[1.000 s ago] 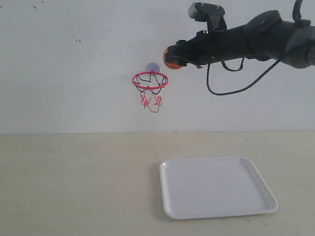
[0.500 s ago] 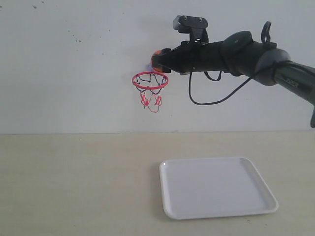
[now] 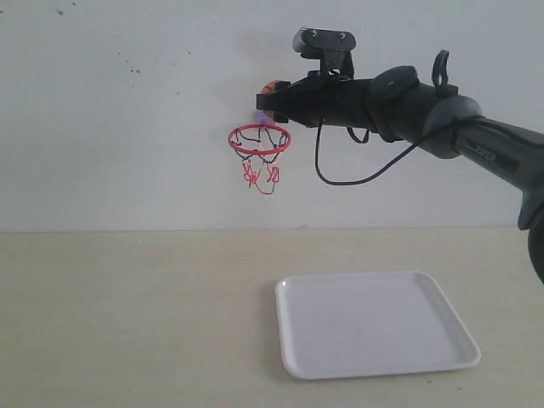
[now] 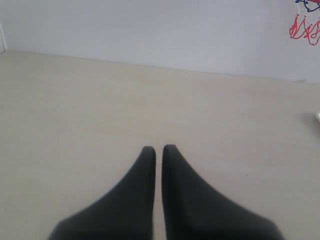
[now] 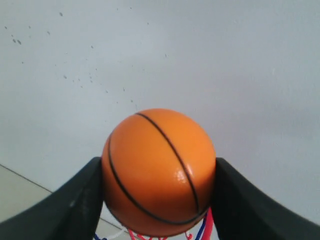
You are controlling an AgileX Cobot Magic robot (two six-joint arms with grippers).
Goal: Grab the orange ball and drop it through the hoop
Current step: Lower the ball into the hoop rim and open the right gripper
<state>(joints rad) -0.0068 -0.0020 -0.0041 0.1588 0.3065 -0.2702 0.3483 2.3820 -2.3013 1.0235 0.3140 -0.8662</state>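
My right gripper (image 3: 270, 100) is shut on the orange ball (image 5: 158, 171), its two black fingers pressing the ball's sides. In the exterior view only a sliver of the ball (image 3: 270, 87) shows at the gripper's tip, held just above the hoop (image 3: 259, 140), whose red ring and string net hang on the wall. Bits of the hoop's net (image 5: 202, 231) peek out below the ball in the right wrist view. My left gripper (image 4: 158, 148) is shut with nothing in it, low over the table; the hoop's net (image 4: 305, 27) shows far off in that view.
A white tray (image 3: 375, 323) lies on the beige table (image 3: 127, 314) below and to the right of the hoop. The white wall (image 3: 127, 110) stands directly behind the hoop. A black cable (image 3: 340, 174) loops under the right arm.
My right arm has carried the ball leftward, from right of the hoop to just above its ring. The left gripper's earlier state is not shown.
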